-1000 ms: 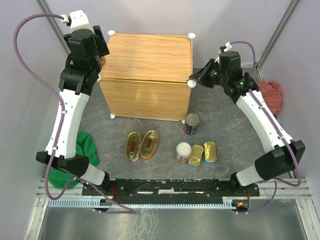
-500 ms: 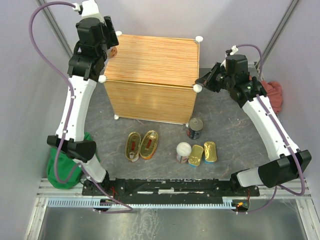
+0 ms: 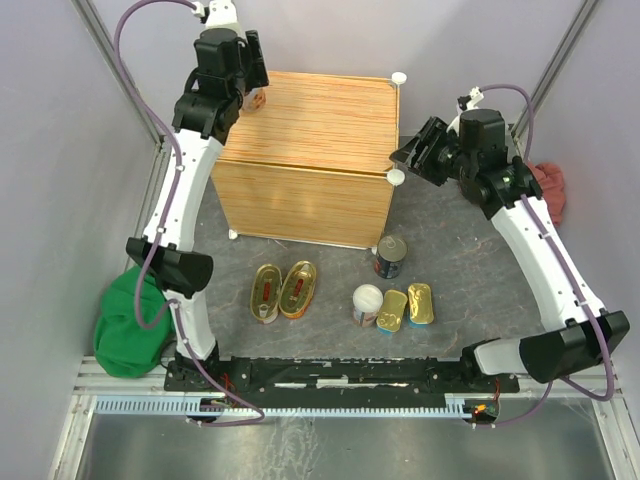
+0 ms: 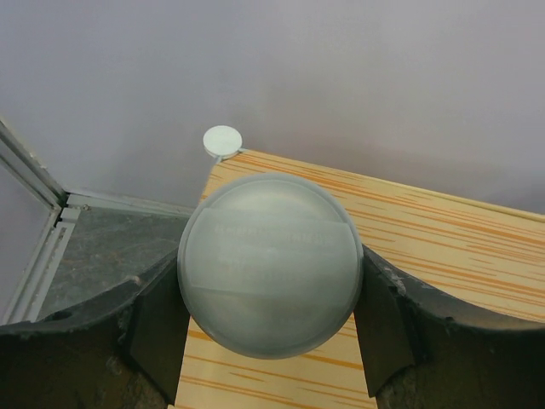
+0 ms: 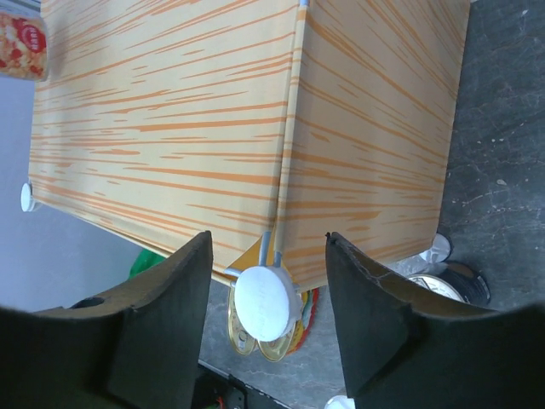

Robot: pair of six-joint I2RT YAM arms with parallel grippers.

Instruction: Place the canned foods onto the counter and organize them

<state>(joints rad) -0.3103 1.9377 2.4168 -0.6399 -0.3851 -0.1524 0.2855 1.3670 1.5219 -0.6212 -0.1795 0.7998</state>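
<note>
In the last second the left tool (image 3: 252, 88), clamped on a tall white-lidded can (image 4: 271, 264), has swung from beside the counter (image 3: 320, 120) to over its far left corner, so the first placement looks close while the other cans (image 3: 367, 303) wait on the tabletop (image 3: 470, 260). The left wrist view shows what the arm hides from above: jaws gripping the can's sides just inside the corner knob (image 4: 222, 141), though not whether it rests there. The right wrist view shows the right tool (image 5: 266, 247) with jaws apart and empty, flanking the near right knob (image 5: 266, 304).
</note>
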